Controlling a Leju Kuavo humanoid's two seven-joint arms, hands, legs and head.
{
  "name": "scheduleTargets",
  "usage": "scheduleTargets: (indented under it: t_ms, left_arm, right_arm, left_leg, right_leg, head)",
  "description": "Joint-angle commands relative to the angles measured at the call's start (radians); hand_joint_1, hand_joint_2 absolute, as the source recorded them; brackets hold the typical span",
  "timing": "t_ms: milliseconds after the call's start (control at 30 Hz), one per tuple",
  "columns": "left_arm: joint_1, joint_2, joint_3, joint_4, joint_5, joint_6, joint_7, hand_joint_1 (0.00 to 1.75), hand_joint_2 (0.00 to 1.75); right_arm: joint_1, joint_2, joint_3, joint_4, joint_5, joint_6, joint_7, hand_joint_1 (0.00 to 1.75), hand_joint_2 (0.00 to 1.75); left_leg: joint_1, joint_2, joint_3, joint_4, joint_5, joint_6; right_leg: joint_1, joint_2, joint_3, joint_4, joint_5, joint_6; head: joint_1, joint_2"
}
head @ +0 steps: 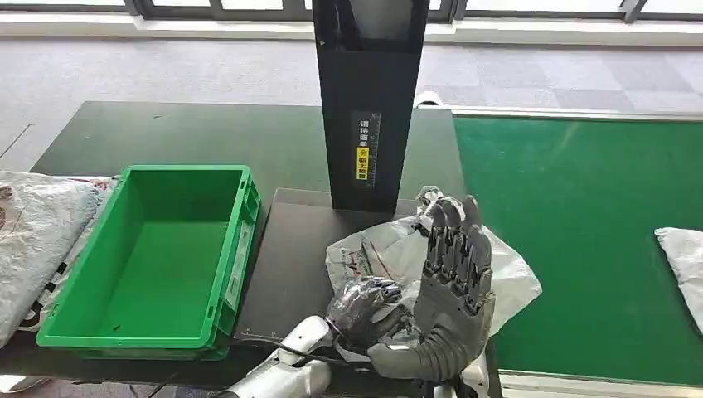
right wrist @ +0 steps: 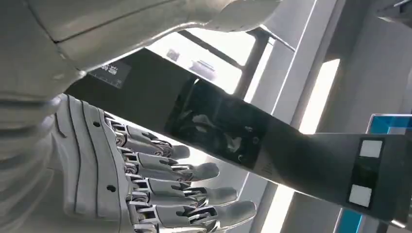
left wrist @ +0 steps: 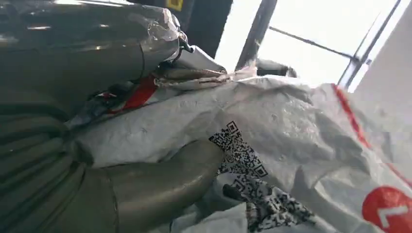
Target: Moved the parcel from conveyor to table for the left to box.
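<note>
Two hands at one parcel. Left hand (head: 365, 308) curled over the near left edge of the parcel (head: 390, 249), dark fingers (head: 375, 292) bent down onto the plastic; from the left wrist view, thumb (left wrist: 165, 179) pressed under the crinkled white film beside a printed square code (left wrist: 238, 155), so gripping the bag, though how firm cannot be judged from so close and cluttered a view. Right hand (head: 452, 274) upright just right of it, fingers (right wrist: 184, 184) straight and slightly apart, holding nothing; palm turned toward the bag, probably to steady it or as a stop while the left takes over. Parcel lying on the dark table (head: 166, 133), at the near right corner, touching the foot of the black upright post (head: 369, 99) and overhanging a little toward the green conveyor (head: 580, 232). So the move off the belt looks done; boxing not yet. Green crate (head: 157, 265) open, to the left, near but apart from the parcel, within a short sweep of the left arm, which fits the left doing the boxing. Another white bag (head: 684, 257) farther right on the belt; a grey sack (head: 37, 240) left of the crate.
</note>
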Motion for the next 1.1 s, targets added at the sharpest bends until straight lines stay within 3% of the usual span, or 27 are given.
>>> scheduleTargets:
  t_ms: [33, 233, 433, 533, 600, 800, 1100]
  left_arm:
    - [-0.007, 0.033, 0.096, -0.021, 0.024, 0.010, -0.031, 1.75, 1.75]
    - [-0.010, 0.037, 0.111, -0.025, 0.039, -0.001, -0.053, 1.75, 1.75]
    - [0.006, 0.043, 0.186, -0.101, 0.100, 0.090, -0.175, 1.75, 1.75]
    - [0.077, 0.051, 0.383, -0.300, 0.067, 0.090, -0.272, 1.75, 1.75]
    - [0.163, 0.062, 0.472, -0.551, 0.095, 0.090, -0.274, 1.75, 1.75]
    - [0.308, 0.097, 0.595, -0.995, 0.294, 0.090, -0.274, 1.75, 1.75]
    - [0.396, 0.135, 0.708, -1.253, 0.507, 0.090, -0.274, 1.75, 1.75]
  right_arm:
    - [0.000, -0.034, 0.014, 0.040, -0.003, -0.004, 0.002, 0.00, 1.75]
    - [0.013, -0.038, 0.007, 0.035, 0.002, -0.004, 0.002, 0.00, 1.75]
    - [0.062, -0.025, -0.025, 0.004, 0.039, -0.004, 0.002, 0.00, 1.75]
    - [0.088, -0.013, -0.049, -0.007, 0.062, -0.004, 0.002, 0.00, 1.75]
    - [0.109, -0.003, -0.070, -0.015, 0.074, -0.004, 0.002, 0.00, 1.75]
    - [0.149, -0.020, -0.114, -0.046, 0.071, -0.004, 0.002, 0.00, 1.75]
    - [0.169, -0.018, -0.124, -0.066, 0.080, -0.004, 0.002, 0.00, 1.75]
  left_leg:
    - [0.000, 0.002, 0.002, -0.002, 0.001, 0.000]
    - [0.000, 0.001, 0.001, -0.001, 0.001, 0.000]
    - [0.000, 0.001, 0.000, -0.001, 0.001, 0.000]
    - [0.001, 0.002, 0.000, -0.002, 0.001, 0.000]
    - [0.000, 0.002, 0.000, -0.002, 0.001, 0.000]
    - [0.001, 0.006, -0.001, -0.001, 0.000, 0.000]
    - [0.001, 0.005, -0.001, -0.001, 0.000, 0.000]
  right_leg:
    - [0.001, 0.002, 0.001, -0.003, 0.002, -0.001]
    - [0.000, 0.001, 0.000, -0.002, 0.001, -0.001]
    - [0.000, 0.000, 0.000, -0.002, 0.001, -0.001]
    - [0.001, 0.001, 0.000, -0.002, 0.002, -0.001]
    - [0.001, 0.002, 0.000, -0.002, 0.002, -0.001]
    - [0.001, 0.006, -0.003, -0.001, 0.002, -0.001]
    - [0.001, 0.005, -0.003, 0.000, 0.001, -0.001]
  head:
    - [0.000, 0.000]
    - [0.000, 0.000]
    - [0.000, 0.000]
    - [0.000, 0.000]
    - [0.000, 0.000]
    - [0.000, 0.000]
    - [0.000, 0.000]
